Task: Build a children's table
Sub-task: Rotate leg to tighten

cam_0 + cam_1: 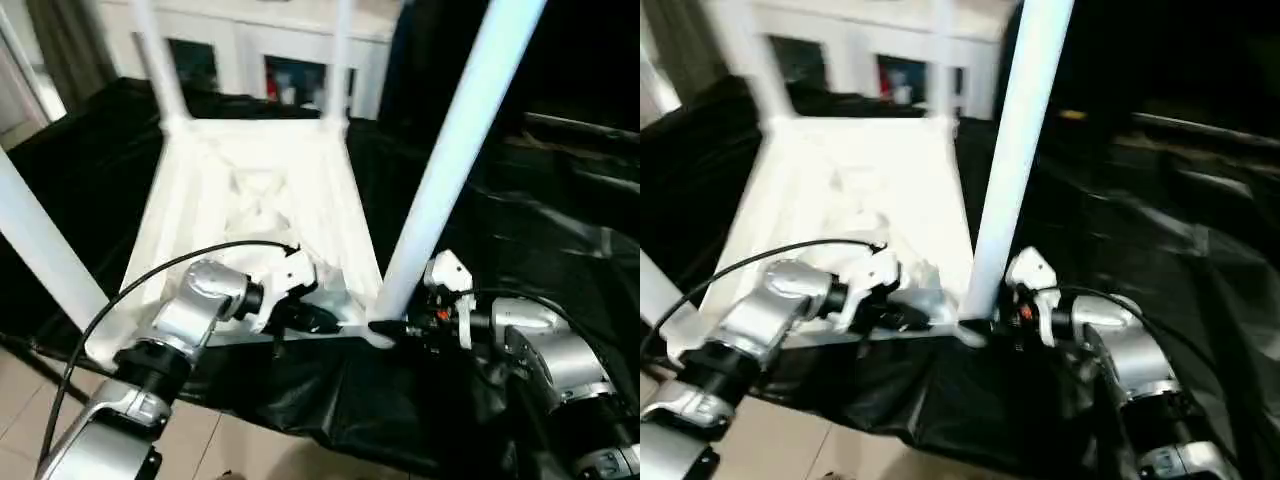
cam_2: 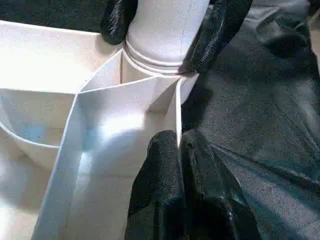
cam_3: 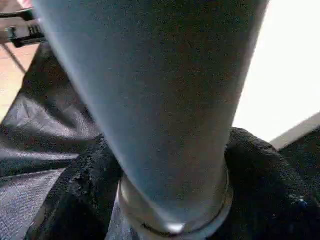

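The children's table lies upside down, its ribbed white top on a black cloth and its legs pointing up. The near right leg stands in the front right corner socket. My right gripper is closed on the base of this leg, one black finger on each side, close against it. My left gripper is shut on the top's thin rim wall, just beside that corner. The near left leg and two far legs also stand upright.
A black cloth covers the work surface and hangs over its front edge. Tiled floor shows below. A white cabinet stands behind. A black cable arcs over my left forearm.
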`<state>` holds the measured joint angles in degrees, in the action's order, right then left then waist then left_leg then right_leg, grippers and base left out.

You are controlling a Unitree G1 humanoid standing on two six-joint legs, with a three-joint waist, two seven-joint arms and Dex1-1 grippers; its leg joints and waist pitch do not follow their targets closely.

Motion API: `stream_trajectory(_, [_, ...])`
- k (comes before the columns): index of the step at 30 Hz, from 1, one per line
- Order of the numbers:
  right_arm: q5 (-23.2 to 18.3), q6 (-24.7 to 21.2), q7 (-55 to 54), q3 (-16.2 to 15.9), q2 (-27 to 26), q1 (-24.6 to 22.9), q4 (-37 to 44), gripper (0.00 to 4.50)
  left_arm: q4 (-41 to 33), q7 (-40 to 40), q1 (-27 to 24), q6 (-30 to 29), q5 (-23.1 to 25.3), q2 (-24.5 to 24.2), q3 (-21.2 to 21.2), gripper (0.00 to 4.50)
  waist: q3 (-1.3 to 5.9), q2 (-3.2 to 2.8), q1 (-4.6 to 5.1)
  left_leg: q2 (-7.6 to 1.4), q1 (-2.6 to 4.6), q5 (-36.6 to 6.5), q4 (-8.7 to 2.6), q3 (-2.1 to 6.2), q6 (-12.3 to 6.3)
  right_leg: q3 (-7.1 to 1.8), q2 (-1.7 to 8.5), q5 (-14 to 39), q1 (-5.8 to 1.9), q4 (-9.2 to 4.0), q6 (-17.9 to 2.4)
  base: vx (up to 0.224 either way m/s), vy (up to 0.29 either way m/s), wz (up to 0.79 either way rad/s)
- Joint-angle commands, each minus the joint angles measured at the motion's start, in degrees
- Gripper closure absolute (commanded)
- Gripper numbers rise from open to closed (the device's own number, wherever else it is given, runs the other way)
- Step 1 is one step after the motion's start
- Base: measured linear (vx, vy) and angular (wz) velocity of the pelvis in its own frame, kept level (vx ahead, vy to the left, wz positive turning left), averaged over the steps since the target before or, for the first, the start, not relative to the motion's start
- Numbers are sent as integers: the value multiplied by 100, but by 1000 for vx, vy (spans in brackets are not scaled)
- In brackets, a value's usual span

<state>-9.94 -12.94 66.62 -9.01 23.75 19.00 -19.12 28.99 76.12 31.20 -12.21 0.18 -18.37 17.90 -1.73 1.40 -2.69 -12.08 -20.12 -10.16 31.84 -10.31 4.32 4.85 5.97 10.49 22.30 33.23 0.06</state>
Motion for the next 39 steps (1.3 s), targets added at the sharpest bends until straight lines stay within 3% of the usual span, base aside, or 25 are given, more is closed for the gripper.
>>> stream_trajectory(1, [-33,-23,115,-75,47,19,-5,130,94,135,-147,-110,136,-67,271,450,284,37,-3,-133,-19,-869,-302,-20,-509,-247,215,279,-263,-247,-1539,0,0,0])
stream_trajectory(6, [-142,-95,266,-96,29,81,-103,183,-42,273,-199,-214,31,-136,277,450,257,24,-10,-143,12,-1211,-327,-26,-384,-261,208,812,-247,-295,-1460,0,0,0])
stream_trajectory(9, [-180,-136,396,-148,58,54,-75,189,-84,312,-220,-236,5,-178,309,450,250,33,-10,-138,26,-1398,-339,-22,-283,-293,204,1138,-229,-327,-1349,0,0,0])
stream_trajectory(16, [-220,-203,313,-148,34,-102,28,193,-35,62,-203,-270,9,-67,266,450,273,14,-7,-122,20,-1150,-310,-30,-327,-320,172,654,-245,-278,-1441,0,0,0])
stream_trajectory(18, [-187,-278,19,-91,-77,-145,10,193,64,-233,-162,-230,36,71,186,450,256,20,-21,-122,22,-1246,-320,-31,-318,-318,179,884,-239,-309,-1406,0,0,0])
stream_trajectory(20, [-102,-258,-278,-49,-184,-153,-51,193,142,-476,-125,-214,62,186,130,450,221,17,-24,-124,41,-1500,-341,-35,-242,-327,182,1347,-201,-370,-1302,0,0,0])
stream_trajectory(21, [106,-262,-1355,168,-614,-137,-341,193,376,-1143,-1,-199,163,534,51,450,195,23,-8,-121,59,-1790,-362,-13,-91,-335,192,1978,-171,-433,-1115,0,0,0])
stream_trajectory(24, [237,-338,-2417,372,-1109,-140,-526,194,604,-1771,137,-200,274,923,72,450,196,20,35,-96,91,-2112,-374,36,120,-315,208,2632,-135,-498,-856,-56,3,0])
stream_trajectory(25, [238,-339,-2424,374,-1112,-140,-527,194,605,-1776,138,-199,276,926,73,450,176,36,84,-81,62,-2270,-395,60,139,-293,195,2858,-139,-528,-717,-50,16,-6])
stream_trajectory(29, [315,-537,-3412,439,-1773,-267,-350,194,645,-2276,163,-328,391,1471,195,450,138,28,155,-36,122,-2782,-374,116,111,-224,194,3808,-50,-699,-289,-13,4,-1])
stream_trajectory(31, [339,-506,-3537,400,-1931,-309,-266,194,620,-2336,137,-349,411,1597,241,450,141,12,177,-31,109,-2864,-386,147,124,-187,194,3912,-71,-737,-170,0,0,0])
stream_trajectory(36, [425,-263,-3680,268,-2158,-352,-134,194,683,-2391,114,-205,531,1725,367,450,142,-32,197,-36,159,-3116,-423,171,72,-139,182,3690,-45,-797,-184,0,0,0])
stream_trajectory(38, [255,-211,-3429,325,-2035,-321,-121,124,638,-2229,72,-105,538,1571,411,450,168,-32,202,-66,101,-3014,-475,180,45,-171,189,3249,-111,-741,-308,0,0,0])
stream_trajectory(39, [168,-245,-3308,370,-1968,-306,-95,124,621,-2179,61,-85,530,1513,405,450,170,-26,204,-73,82,-2959,-482,175,37,-193,186,3123,-114,-716,-350,0,0,0])
